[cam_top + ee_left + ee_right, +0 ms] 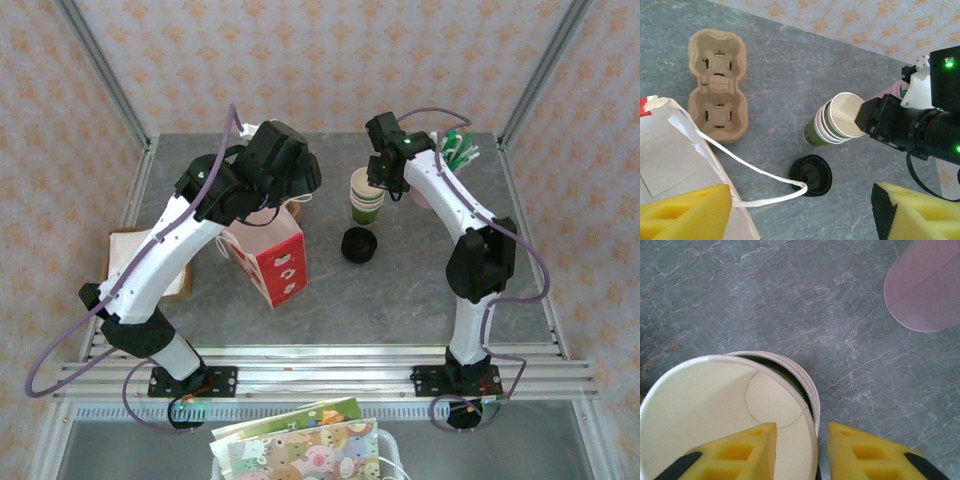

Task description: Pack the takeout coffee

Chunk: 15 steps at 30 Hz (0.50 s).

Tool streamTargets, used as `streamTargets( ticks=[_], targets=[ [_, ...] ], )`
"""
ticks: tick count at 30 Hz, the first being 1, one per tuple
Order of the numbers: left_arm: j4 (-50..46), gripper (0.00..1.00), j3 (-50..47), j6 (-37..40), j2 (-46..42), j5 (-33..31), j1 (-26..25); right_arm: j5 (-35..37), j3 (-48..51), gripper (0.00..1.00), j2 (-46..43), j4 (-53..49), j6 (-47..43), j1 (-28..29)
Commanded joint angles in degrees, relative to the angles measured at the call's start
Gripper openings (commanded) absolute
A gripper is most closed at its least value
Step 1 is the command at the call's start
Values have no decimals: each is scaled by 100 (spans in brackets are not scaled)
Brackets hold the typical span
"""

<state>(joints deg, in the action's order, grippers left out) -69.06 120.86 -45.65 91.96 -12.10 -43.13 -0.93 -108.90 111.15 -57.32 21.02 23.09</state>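
**Two grippers, one stack of cups, one small stack of loose lids**

Several green-patterned paper cups with cream insides [366,198] are nested in one upright stack near the centre of the grey stone-patterned table [400,300]. The right gripper [802,440] is set astride the rim of the topmost cup [715,400]. One yellow finger [740,452] is lowered inside the cup and the other is placed outside its wall, so only a narrow gap is left between them. The wall is not yet pinched.

All the cups are left uncovered. The round black plastic lids are found loose on the table just below the stack in the overhead frame, close to it but not touching.

The left gripper [802,205] is held wide open with nothing grasped. In the overhead frame it is positioned above the top of the red-and-white paper bag [272,262], left of centre. In the left wrist frame the bag's white cord handle [750,167] is draped across the table towards the lids.

A brown moulded-pulp two-cup carrier [717,85] is seen at the upper left of that frame, beside the bag. A pale pink rounded object [925,295] is seen at the upper right of the right wrist frame, apart from the cups
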Motion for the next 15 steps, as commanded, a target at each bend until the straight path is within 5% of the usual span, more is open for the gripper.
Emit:
streamTargets(
  ticks=[1,15],
  targets=[
    [-7,76,184,214,31,-153,-13,40,-36,27,16,72,-1,-24],
    [8,77,635,571,358,-95,-53,-4,144,20,16,176,25,-68]
  ],
)
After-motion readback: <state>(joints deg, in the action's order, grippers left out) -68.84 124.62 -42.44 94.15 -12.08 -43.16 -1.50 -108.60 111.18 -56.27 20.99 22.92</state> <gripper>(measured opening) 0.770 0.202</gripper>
